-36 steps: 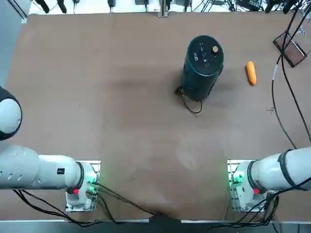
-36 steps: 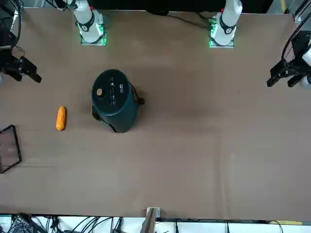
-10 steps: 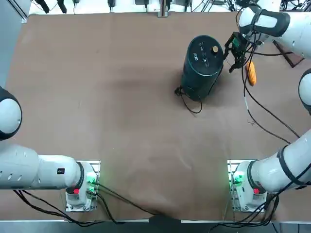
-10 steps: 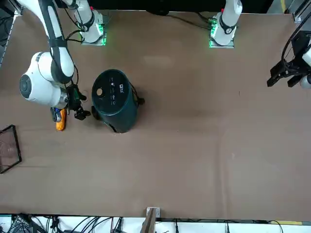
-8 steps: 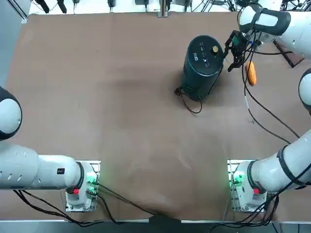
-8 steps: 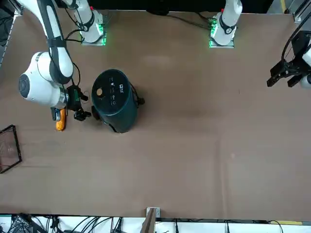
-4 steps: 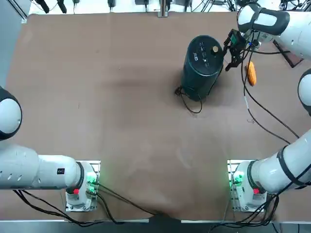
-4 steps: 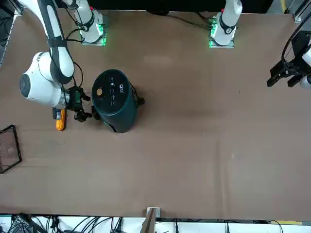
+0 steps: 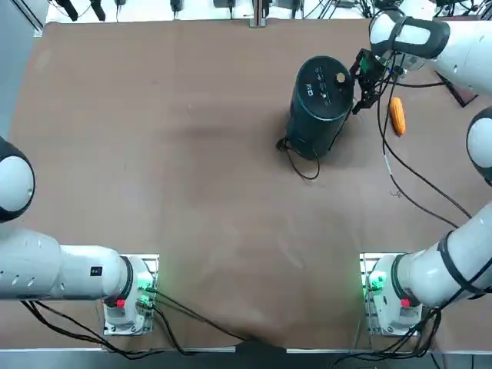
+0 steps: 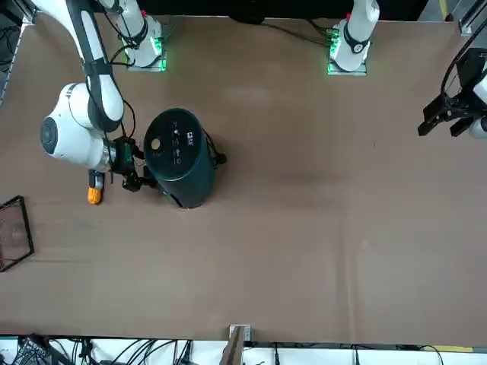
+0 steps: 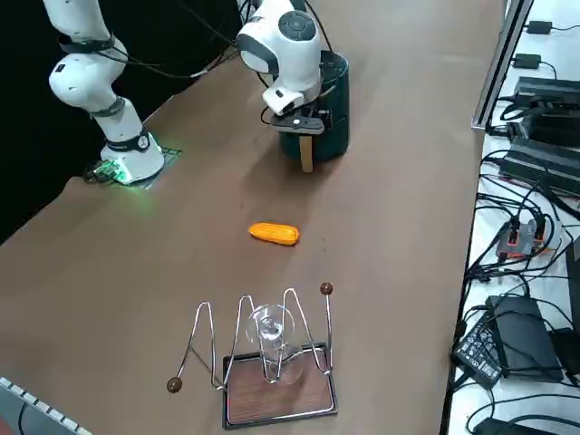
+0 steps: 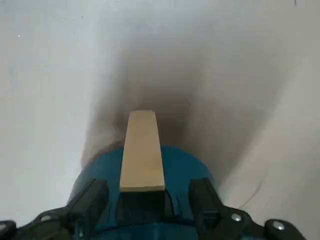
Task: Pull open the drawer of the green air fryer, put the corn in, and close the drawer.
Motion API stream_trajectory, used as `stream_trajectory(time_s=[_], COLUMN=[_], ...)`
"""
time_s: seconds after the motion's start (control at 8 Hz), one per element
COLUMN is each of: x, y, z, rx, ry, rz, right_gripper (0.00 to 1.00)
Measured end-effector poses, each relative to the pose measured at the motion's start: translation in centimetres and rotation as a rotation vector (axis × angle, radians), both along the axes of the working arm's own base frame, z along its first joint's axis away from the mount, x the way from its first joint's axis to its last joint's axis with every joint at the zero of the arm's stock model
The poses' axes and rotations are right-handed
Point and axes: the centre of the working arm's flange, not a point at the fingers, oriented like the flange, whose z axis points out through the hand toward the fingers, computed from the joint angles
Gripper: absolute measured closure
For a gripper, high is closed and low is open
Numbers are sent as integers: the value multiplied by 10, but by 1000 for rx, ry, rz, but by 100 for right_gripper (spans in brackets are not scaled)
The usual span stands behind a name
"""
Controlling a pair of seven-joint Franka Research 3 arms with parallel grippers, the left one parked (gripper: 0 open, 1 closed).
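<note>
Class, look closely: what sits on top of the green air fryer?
On the green air fryer, a gold knob and white panel markings show. Inside its shut drawer is hidden. The right gripper is beside it.

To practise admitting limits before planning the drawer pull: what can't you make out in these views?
- Top view: the drawer handle is hidden by the green air fryer and the open right gripper beside it.
- Front view: one end of the corn is covered by the right arm's wrist.
- Right side view: the handle's top sits behind the gripper.
- Panel markings: too small to read.
</note>
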Motion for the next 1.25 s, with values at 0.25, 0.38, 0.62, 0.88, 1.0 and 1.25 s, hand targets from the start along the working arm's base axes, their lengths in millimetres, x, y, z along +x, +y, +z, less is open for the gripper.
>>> stream_trajectory(time_s=[0.25, 0.38, 0.62, 0.88, 1.0, 1.25], x=[0, 0, 2, 3, 4, 6], y=[3, 3, 1, -3, -8, -26], z=[-4, -6, -6, -5, -5, -4], rx=[-4, -4, -7, -8, -9, -6], ry=[0, 2, -6, -9, -12, -23], rz=[3, 3, -2, -9, -12, -13], right_gripper=[13, 25, 51, 53, 53, 53])
